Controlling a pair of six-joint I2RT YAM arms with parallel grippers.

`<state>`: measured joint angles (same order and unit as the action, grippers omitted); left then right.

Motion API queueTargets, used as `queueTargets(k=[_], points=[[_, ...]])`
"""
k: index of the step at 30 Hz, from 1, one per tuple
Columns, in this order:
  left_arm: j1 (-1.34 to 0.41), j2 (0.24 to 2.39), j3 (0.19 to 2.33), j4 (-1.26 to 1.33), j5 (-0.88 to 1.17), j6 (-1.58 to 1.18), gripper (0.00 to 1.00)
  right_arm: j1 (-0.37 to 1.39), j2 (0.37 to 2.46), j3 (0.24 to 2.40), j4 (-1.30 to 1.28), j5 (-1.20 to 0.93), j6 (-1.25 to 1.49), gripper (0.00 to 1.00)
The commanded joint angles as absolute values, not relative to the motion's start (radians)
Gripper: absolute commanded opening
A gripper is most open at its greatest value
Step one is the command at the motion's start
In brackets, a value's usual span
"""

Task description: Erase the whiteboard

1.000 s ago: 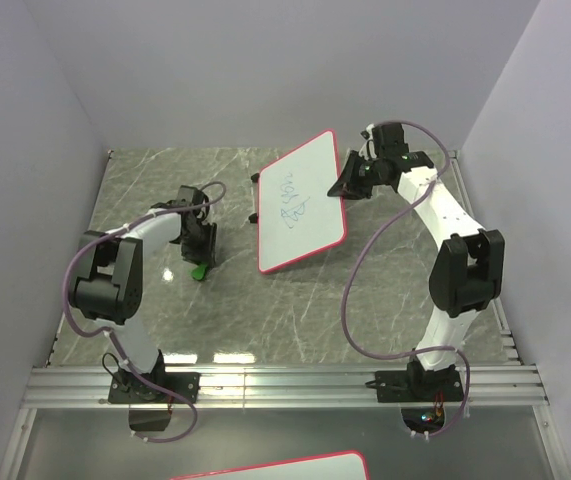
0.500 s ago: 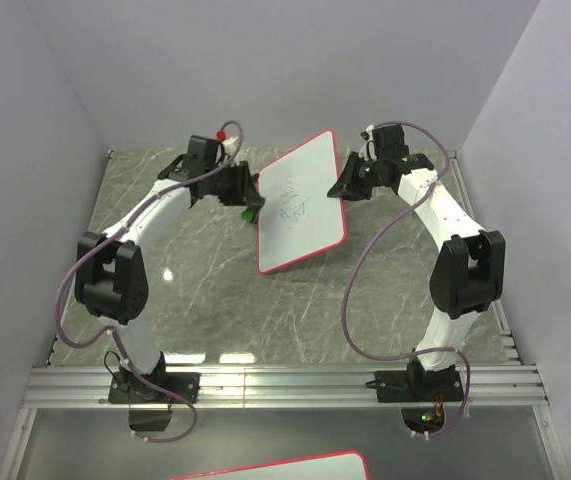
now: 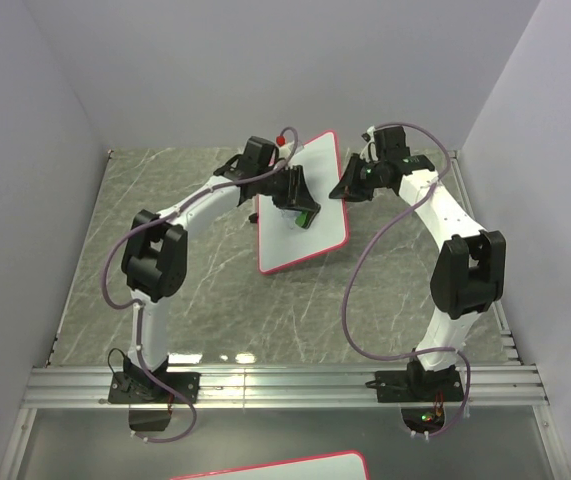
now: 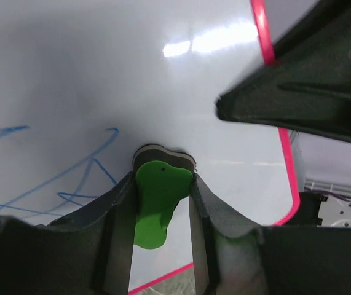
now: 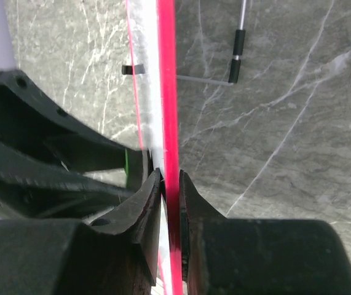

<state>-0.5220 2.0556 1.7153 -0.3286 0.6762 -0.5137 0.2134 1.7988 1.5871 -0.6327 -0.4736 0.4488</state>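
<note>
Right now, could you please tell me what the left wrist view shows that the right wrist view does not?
Only the left wrist view shows the whiteboard face-on, its blue scribbles, and the green eraser plainly gripped in the left gripper. Only the right wrist view shows the wire stand. Both share the whiteboard, its rim and dark parts of the other gripper.

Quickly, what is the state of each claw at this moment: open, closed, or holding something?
Left claw: closed, holding the green eraser.
Right claw: closed, gripping the whiteboard by its red rim.
</note>
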Motion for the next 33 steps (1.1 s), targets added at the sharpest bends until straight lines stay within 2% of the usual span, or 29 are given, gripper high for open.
queueTargets(k=[1,19,27,33], points=[[-0.517,2.111,1.776,-0.353,0.632,-0.512,0.00,0.230,1.759,1.557,-0.719,-0.416,0.402,0.00],[-0.411,2.111,1.534,-0.290,0.529,-0.494,0.00,0.232,1.775,1.603,-0.721,-0.430,0.417,0.00],[-0.506,2.043,1.640,-0.368,0.661,-0.445,0.00,0.232,1.779,1.603,-0.703,-0.433,0.425,0.00],[-0.563,1.954,1.510,-0.276,0.793,-0.460,0.00,0.229,1.793,1.611,-0.696,-0.425,0.425,0.00]])
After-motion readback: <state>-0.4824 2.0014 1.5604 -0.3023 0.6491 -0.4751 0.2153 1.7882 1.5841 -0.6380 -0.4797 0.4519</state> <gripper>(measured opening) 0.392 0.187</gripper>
